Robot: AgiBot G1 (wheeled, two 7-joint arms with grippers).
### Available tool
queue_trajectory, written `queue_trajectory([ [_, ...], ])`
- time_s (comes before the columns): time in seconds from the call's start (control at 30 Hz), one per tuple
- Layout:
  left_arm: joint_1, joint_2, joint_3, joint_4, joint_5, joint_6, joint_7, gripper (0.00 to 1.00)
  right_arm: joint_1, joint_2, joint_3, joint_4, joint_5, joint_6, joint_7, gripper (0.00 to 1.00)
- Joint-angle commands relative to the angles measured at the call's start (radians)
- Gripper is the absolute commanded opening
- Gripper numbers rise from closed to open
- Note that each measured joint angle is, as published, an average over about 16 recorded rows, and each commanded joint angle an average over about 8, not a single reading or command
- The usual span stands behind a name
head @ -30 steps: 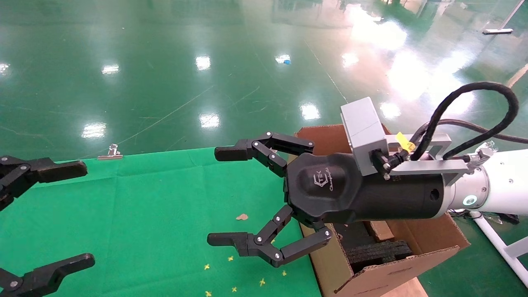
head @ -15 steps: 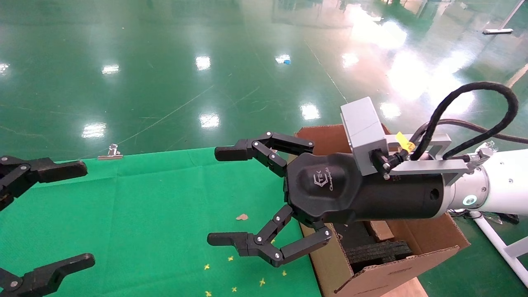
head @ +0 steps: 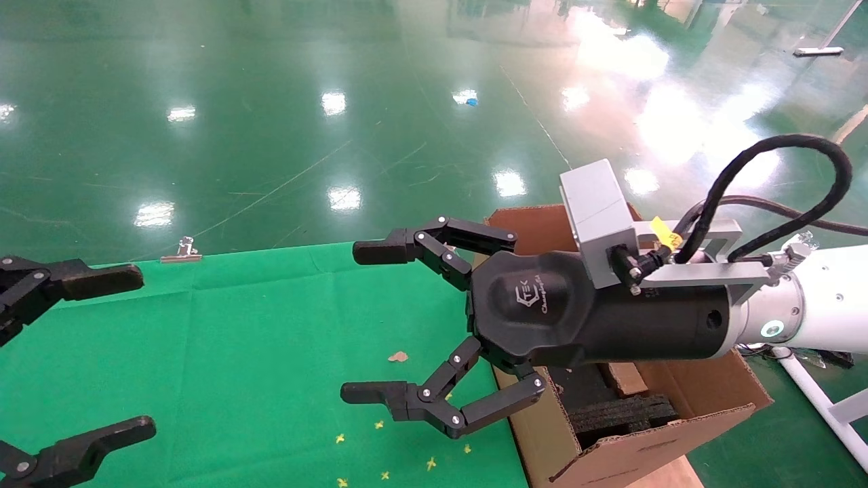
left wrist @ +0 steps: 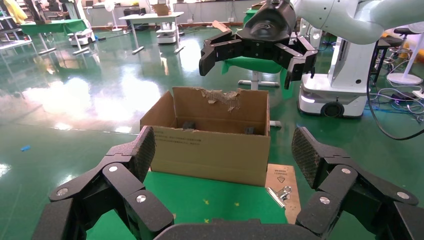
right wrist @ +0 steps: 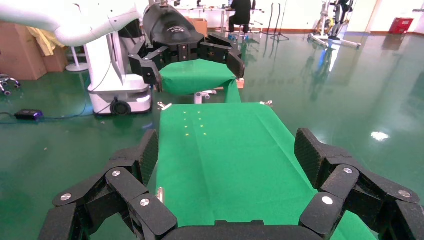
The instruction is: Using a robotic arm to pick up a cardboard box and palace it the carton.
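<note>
My right robotic arm (head: 827,305) reaches in from the right. Its gripper (head: 361,322) is open and empty above the green cloth, just left of the carton (head: 610,461). The carton stands at the table's right end with torn flaps and black foam (head: 624,410) inside. A small brown cardboard piece (head: 625,379) lies in it beside the foam; I cannot tell whether it is the slim cardboard box. No box lies on the cloth. My left gripper (head: 139,351) is open and empty at the left edge. The left wrist view shows the carton (left wrist: 210,150) and the right gripper (left wrist: 252,70) above it.
The green cloth (head: 237,339) covers the table and bears a small brown scrap (head: 398,356) and yellow marks. A metal binder clip (head: 182,249) holds its far edge; another clip (left wrist: 280,192) sits by the carton. Glossy green floor lies beyond.
</note>
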Motion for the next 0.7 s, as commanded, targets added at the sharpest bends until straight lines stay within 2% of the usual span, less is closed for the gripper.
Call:
queue_trajectory([
  [0.03,0.000,0.000,0.000,0.000,0.000,0.000,0.000,1.00,0.000,0.000,0.000,0.000,0.000,0.000,0.000,1.00],
  [0.7,0.000,0.000,0.000,0.000,0.000,0.000,0.000,1.00,0.000,0.000,0.000,0.000,0.000,0.000,0.000,1.00],
])
